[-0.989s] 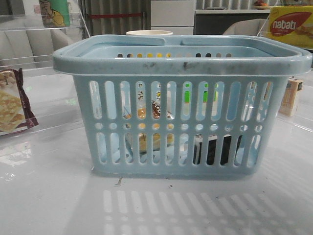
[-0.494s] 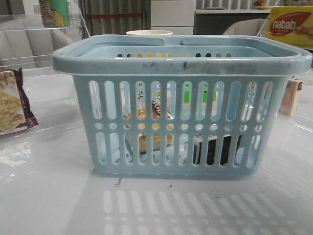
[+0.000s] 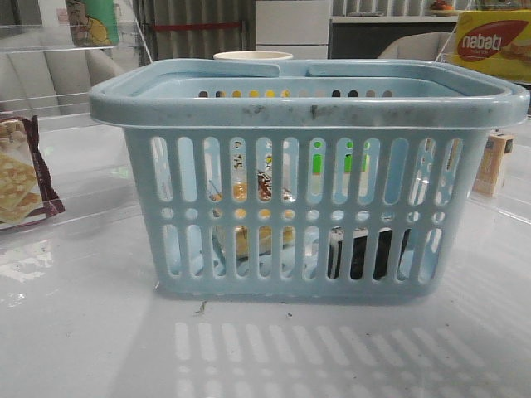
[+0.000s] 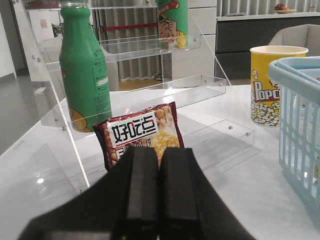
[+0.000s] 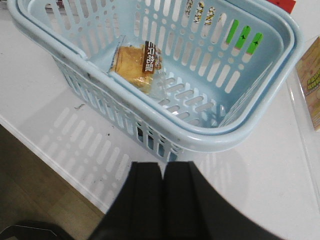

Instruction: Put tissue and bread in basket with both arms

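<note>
Nothing has shifted over the last second, so you can treat both drops as settled. Nearest you, the left gripper (image 4: 150, 195) and the right gripper (image 5: 163, 200) have their fingers clenched on nothing, each clear of the basket (image 3: 307, 104). Look through the slots on the worktop (image 3: 83, 332): the bread (image 5: 134, 61) lies on the basket floor toward the left, and the dark tissue (image 3: 365, 253) sits low toward the right, apart from it. Further off, the cracker packet (image 4: 140, 135) and nabati box (image 3: 489, 41) stay outside. I'd judge the task complete.
</note>
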Robot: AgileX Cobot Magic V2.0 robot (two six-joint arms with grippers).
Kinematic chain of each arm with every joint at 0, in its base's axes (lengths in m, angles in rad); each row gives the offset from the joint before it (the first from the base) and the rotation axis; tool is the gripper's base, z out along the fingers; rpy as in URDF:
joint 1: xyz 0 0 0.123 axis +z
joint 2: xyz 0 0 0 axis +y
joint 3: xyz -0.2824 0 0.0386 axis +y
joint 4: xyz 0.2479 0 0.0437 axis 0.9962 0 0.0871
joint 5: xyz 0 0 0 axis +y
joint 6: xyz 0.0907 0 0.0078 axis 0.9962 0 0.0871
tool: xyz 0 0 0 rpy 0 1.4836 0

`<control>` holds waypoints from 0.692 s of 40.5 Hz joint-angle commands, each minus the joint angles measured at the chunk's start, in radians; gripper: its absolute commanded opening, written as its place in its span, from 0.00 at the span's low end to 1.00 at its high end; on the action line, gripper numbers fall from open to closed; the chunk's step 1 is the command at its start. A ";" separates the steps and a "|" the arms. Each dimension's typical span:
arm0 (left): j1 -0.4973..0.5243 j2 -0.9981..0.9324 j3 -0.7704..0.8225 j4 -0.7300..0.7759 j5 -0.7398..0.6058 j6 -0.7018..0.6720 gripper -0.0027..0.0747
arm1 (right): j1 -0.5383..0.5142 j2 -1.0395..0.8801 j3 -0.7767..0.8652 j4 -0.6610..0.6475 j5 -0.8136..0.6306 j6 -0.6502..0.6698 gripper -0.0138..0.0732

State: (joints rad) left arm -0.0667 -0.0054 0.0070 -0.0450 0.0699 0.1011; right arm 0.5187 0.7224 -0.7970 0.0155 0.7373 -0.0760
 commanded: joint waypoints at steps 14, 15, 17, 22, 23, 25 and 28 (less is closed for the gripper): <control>0.001 -0.019 0.000 -0.010 -0.094 0.002 0.16 | -0.003 -0.004 -0.025 -0.005 -0.063 -0.011 0.22; 0.001 -0.019 0.000 -0.010 -0.094 0.002 0.16 | -0.003 -0.004 -0.025 -0.005 -0.063 -0.011 0.22; 0.001 -0.019 0.000 -0.010 -0.094 0.002 0.16 | -0.003 -0.004 -0.025 -0.005 -0.063 -0.011 0.22; 0.001 -0.019 0.000 -0.010 -0.094 0.002 0.16 | -0.003 -0.004 -0.025 -0.005 -0.063 -0.011 0.22; 0.001 -0.019 0.000 -0.010 -0.094 0.002 0.16 | -0.003 -0.004 -0.025 -0.005 -0.063 -0.011 0.22; 0.001 -0.019 0.000 -0.010 -0.094 0.002 0.16 | 0.000 -0.010 -0.021 -0.005 -0.064 -0.011 0.22; 0.001 -0.019 0.000 -0.010 -0.094 0.002 0.16 | -0.017 -0.046 0.003 -0.015 -0.078 -0.012 0.22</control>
State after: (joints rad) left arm -0.0667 -0.0054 0.0070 -0.0450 0.0661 0.1011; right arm 0.5204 0.7086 -0.7866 0.0133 0.7353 -0.0760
